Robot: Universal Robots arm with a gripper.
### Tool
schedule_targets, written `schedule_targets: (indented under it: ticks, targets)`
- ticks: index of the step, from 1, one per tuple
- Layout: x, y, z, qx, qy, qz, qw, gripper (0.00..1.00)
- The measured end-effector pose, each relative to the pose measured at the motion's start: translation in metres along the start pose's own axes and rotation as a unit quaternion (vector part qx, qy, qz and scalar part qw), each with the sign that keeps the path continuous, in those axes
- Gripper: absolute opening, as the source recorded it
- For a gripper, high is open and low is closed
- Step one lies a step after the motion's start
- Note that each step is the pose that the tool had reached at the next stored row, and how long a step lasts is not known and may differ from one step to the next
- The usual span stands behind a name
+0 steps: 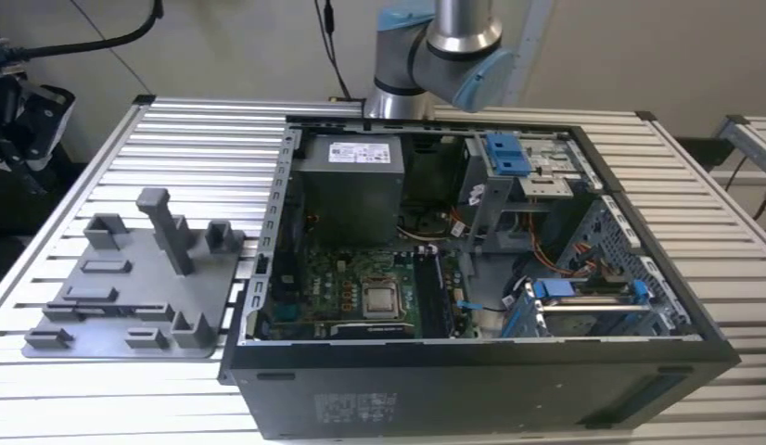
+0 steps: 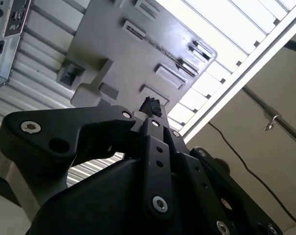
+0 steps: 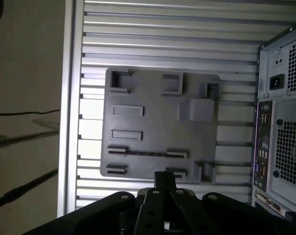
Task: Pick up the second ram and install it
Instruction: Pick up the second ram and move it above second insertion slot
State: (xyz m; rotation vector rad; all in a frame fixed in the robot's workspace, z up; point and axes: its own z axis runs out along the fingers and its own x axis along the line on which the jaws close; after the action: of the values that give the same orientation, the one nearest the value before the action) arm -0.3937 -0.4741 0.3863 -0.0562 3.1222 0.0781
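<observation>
On a slatted metal table (image 1: pixel 197 139), the exterior view gives us one open computer case (image 1: pixel 482 389) filling the middle and the exterior view's right side. One grey holder tray (image 1: pixel 148 292) lies near the table's edge at the exterior view's left. Inside the case we count one green motherboard (image 1: pixel 358 283), one grey power supply (image 1: pixel 349 185) and two blue brackets (image 1: pixel 507 153). One robot arm (image 1: pixel 439 56) rises behind the case's far wall.

The first wrist view looks past the black gripper (image 3: pixel 163 177) onto the tray. We count four small slotted holders (image 3: pixel 117 150) there, in two pairs. The second ram (image 3: pixel 148 152) is a thin dark strip standing on edge between one pair, apart from the gripper. The fingers are pressed together into a single tip, and we see nothing gripped between them. This view also shows the case's rear panel (image 3: pixel 280 147), with ports and vent grilles, a side turned away in the exterior view.

The second wrist view shows the gripper from the side, tips meeting, above the tray. Beyond the tray we see the table's pale edge rail (image 2: pixel 245 73).
</observation>
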Motion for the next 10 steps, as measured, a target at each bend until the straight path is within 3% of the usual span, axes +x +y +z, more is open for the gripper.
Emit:
schedule_targets:
  ticks: [10]
  targets:
    - [0.0, 0.0, 0.0001, 0.0007, 0.002, -0.039, 0.9992, 0.11]
